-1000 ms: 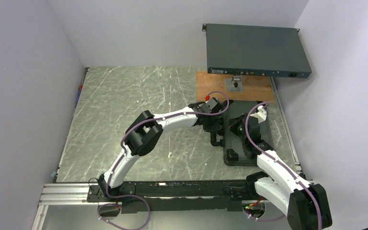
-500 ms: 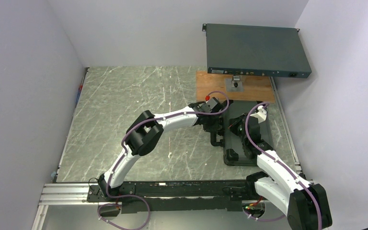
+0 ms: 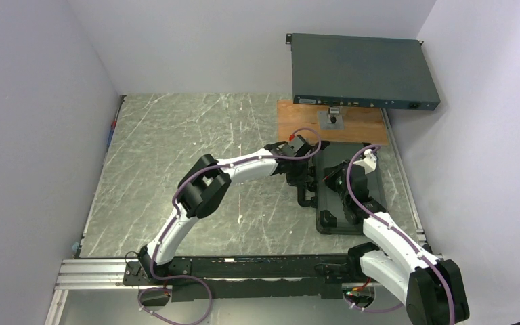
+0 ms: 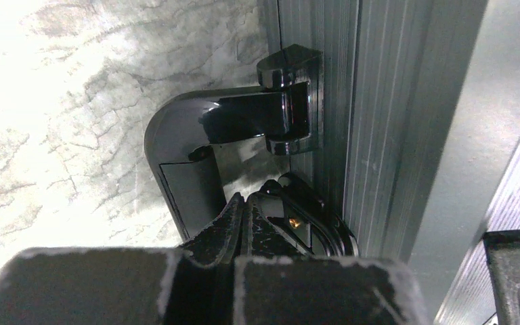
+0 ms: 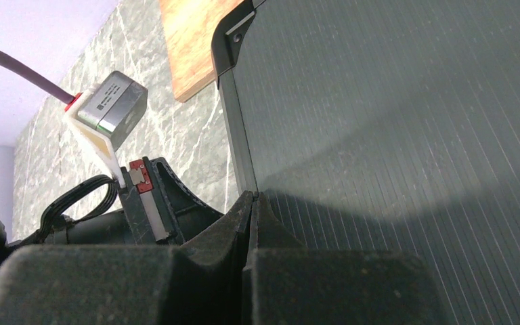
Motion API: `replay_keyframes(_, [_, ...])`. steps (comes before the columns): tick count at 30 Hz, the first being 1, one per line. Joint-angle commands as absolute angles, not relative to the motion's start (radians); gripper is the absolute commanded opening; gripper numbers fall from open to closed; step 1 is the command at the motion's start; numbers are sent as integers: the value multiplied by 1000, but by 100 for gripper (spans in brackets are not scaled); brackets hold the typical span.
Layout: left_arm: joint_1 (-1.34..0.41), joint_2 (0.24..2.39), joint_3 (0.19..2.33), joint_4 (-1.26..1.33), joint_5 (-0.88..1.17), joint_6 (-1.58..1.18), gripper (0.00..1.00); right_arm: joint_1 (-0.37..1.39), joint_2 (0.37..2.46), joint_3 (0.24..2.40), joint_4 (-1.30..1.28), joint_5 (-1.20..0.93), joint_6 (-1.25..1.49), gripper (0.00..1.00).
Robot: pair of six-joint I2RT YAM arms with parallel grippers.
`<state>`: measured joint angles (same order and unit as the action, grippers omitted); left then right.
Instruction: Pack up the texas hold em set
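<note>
Seemingly near the end, the case (image 3: pixel 330 198) lies closed with no loose pieces in sight, its lid under the clenched, empty right gripper (image 5: pixel 254 203) and its handle (image 4: pixel 196 156) just ahead of the clenched left gripper (image 4: pixel 247 210), so probably only latching is left.

I'm looking at the grey marbled bench (image 3: pixel 176 149). A closed black case (image 3: pixel 326 196) lies flat at three o'clock, with a wooden board (image 3: pixel 298 122) just beyond at one o'clock. A dark flat box (image 3: pixel 362 71) overlaps the board's far edge.
</note>
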<state>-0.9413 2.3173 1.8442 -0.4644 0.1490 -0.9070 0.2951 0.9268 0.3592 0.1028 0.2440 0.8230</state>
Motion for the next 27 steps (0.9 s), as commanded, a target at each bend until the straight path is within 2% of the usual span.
replay_keyframes(1, [-983, 2408, 1828, -313, 245, -932, 0, 307, 996, 300, -162, 166, 798, 0])
replay_keyframes(16, [-980, 2438, 1767, -142, 406, -940, 0, 300, 1019, 306, -170, 149, 798, 0])
replay_keyframes(23, [-972, 2412, 1794, -215, 317, -812, 0, 299, 1034, 312, -167, 140, 790, 0])
replay_keyframes(27, [-964, 2330, 1788, -278, 243, -726, 0, 299, 1031, 315, -170, 133, 784, 0])
